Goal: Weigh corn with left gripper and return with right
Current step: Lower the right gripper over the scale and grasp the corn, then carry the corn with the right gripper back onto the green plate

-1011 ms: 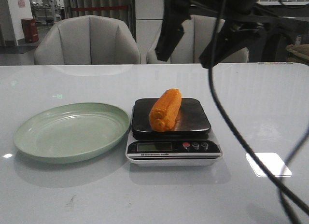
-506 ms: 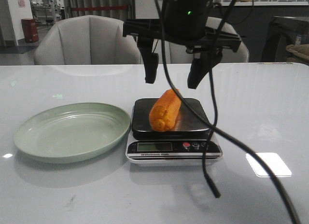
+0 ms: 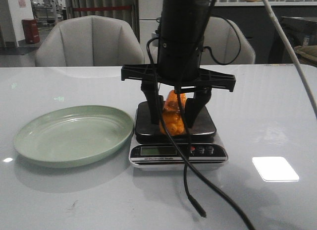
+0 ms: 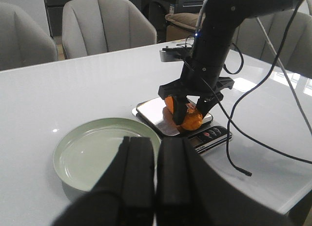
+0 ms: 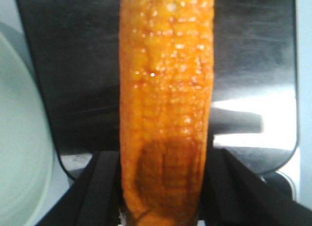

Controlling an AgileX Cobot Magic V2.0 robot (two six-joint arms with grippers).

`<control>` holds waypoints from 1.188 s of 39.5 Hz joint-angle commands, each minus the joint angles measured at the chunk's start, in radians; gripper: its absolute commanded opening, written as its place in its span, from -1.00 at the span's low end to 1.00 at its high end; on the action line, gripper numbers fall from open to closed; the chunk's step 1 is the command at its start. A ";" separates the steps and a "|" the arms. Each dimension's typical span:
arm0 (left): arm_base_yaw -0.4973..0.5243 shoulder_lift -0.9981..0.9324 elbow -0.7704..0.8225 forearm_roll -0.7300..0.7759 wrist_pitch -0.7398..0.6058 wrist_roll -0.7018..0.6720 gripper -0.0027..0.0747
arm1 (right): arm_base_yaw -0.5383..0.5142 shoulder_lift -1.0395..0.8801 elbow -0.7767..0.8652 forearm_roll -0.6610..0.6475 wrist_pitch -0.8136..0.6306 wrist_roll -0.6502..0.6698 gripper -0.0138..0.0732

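The orange-yellow corn (image 3: 173, 116) lies lengthwise on the black platform of a kitchen scale (image 3: 200, 122). My right gripper (image 3: 173, 125) is down over it, closed on it, with one finger on each side of the cob. In the right wrist view the corn (image 5: 165, 89) fills the gap between the fingers (image 5: 97, 187). It also shows in the left wrist view (image 4: 191, 120), with the right gripper (image 4: 191, 111) astride it. My left gripper (image 4: 157, 141) is shut and empty, held above the table on the near side of the plate.
A pale green plate (image 3: 74, 136), empty, sits just left of the scale; it also shows in the left wrist view (image 4: 92, 153). A thin black cable (image 3: 190, 185) hangs from the right arm in front of the scale. Grey chairs (image 3: 89, 41) stand behind the table.
My right gripper has come in from above and lowered onto the scale, so its fingers now straddle the corn. The corn has stayed on the scale.
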 commanded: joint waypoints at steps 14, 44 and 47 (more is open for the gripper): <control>-0.006 0.013 -0.023 0.001 -0.074 -0.001 -0.64 | 0.141 -0.045 -0.122 0.002 -0.179 -0.044 -0.35; -0.006 0.013 -0.023 0.001 -0.074 -0.001 -0.64 | 0.190 0.021 -0.284 0.031 -0.103 -0.053 0.67; -0.006 0.013 -0.023 0.001 -0.074 -0.001 -0.64 | 0.172 -0.007 -0.296 0.010 -0.047 -0.092 0.67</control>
